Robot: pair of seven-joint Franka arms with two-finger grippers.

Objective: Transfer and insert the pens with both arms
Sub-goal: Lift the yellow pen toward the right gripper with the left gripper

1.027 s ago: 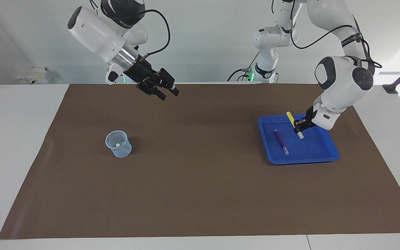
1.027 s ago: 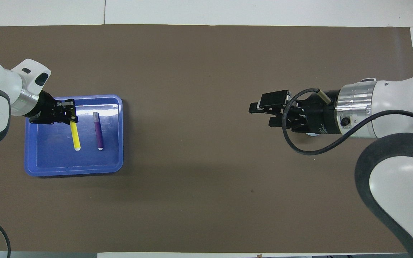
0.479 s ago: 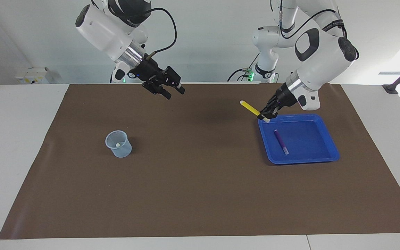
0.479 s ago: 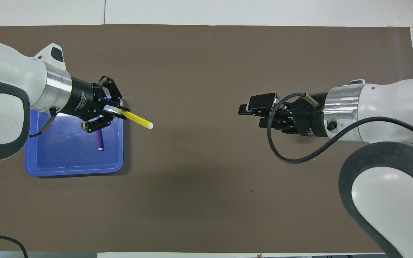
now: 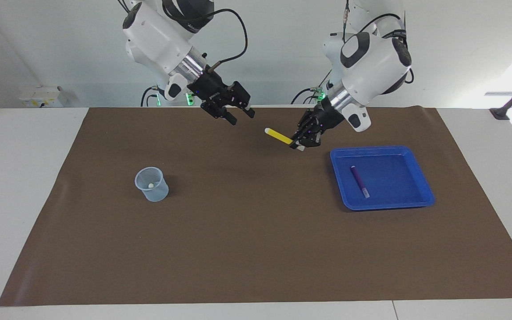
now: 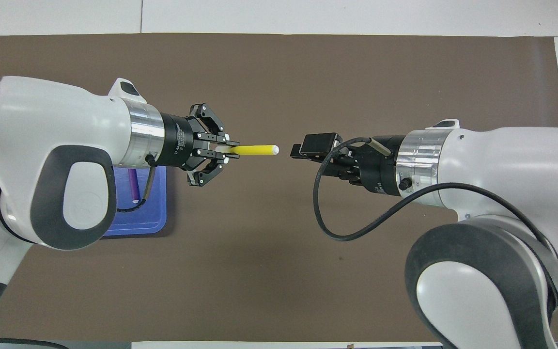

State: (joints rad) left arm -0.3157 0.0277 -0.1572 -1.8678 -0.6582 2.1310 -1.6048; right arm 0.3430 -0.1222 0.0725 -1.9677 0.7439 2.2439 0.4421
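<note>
My left gripper (image 5: 299, 143) (image 6: 224, 150) is shut on one end of the yellow pen (image 5: 278, 135) (image 6: 255, 150) and holds it aslant in the air over the mat's middle. The pen's pale free tip points at my right gripper (image 5: 241, 118) (image 6: 300, 150), which hangs open a short gap away from that tip and does not touch it. The purple pen (image 5: 359, 181) (image 6: 133, 185) lies in the blue tray (image 5: 398, 201) (image 6: 155, 215), partly hidden under the left arm in the overhead view.
A clear plastic cup (image 5: 151, 184) stands on the brown mat (image 5: 256, 249) toward the right arm's end, with a small whitish thing inside; the right arm hides it in the overhead view.
The left gripper lifted the yellow pen out of the tray, carried it toward the mat's middle and turned it to point at the right gripper. The right gripper moved toward the middle to meet it, staying open.
</note>
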